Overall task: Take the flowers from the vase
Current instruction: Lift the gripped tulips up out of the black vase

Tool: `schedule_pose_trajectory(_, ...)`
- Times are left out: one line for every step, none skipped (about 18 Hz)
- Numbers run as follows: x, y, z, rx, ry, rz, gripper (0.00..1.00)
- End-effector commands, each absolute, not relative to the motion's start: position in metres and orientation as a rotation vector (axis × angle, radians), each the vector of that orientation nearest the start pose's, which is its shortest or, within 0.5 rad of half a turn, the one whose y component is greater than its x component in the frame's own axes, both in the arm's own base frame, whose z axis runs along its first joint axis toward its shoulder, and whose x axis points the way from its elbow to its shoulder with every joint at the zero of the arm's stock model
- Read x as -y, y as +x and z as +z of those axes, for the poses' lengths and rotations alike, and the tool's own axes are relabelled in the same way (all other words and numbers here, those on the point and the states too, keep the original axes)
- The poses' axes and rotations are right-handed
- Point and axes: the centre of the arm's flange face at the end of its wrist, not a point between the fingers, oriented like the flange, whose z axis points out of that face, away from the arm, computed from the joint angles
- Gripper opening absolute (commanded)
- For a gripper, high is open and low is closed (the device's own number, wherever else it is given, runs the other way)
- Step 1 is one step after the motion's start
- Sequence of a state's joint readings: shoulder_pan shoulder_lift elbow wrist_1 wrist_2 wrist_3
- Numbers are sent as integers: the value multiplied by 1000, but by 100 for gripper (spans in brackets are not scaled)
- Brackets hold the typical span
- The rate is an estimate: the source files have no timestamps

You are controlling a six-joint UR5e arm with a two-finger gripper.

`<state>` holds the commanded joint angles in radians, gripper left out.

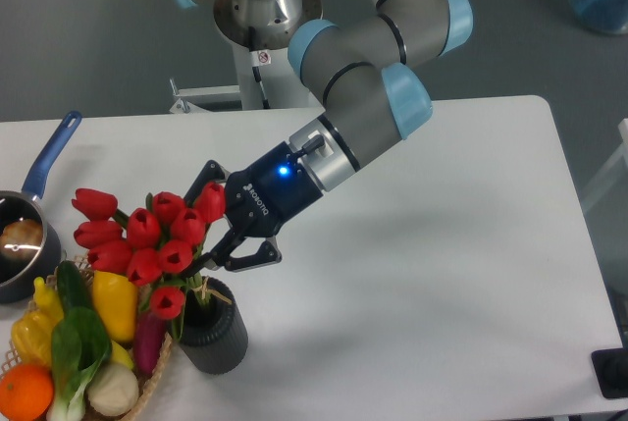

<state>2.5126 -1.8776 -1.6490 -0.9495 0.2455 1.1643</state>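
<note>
Your gripper [218, 237] is clamped around the flowers [147, 244] at lower left of the frame, their stems reaching into the vase [216, 331] on the desk [422, 274].

Saucepan [22, 244] beside basket [147, 392] of vegetables [74, 342]

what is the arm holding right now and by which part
The gripper holds the flowers, its jaws shut on the stems just under the red heads, above the mouth of the vase.
</note>
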Motion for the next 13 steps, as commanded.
schedule_pose_trajectory(-534,-347,421,-370,-1802,-515,44)
schedule_pose_trajectory(-533,-348,423,-369,-1800,-511,43)
schedule_pose_trajectory(-532,-348,425,-369,-1798,-509,43)
schedule_pose_trajectory(-531,-348,427,-368,-1798,-506,43)
schedule_pose_trajectory(-529,-349,430,-359,-1799,-506,41)
schedule_pose_trajectory(-528,-350,431,-354,-1799,-507,40)
schedule_pose_trajectory(-525,-352,433,-348,-1796,-504,40)
schedule_pose_trajectory(-523,-354,437,-341,-1779,-510,40)
schedule_pose_trajectory(-521,-355,440,-331,-1759,-522,40)
schedule_pose_trajectory(-519,-358,441,-318,-1747,-529,40)
schedule_pose_trajectory(-516,-361,444,-311,-1740,-529,40)
schedule_pose_trajectory(-514,-361,448,-310,-1736,-525,40)
schedule_pose_trajectory(-513,-361,450,-307,-1737,-525,40)
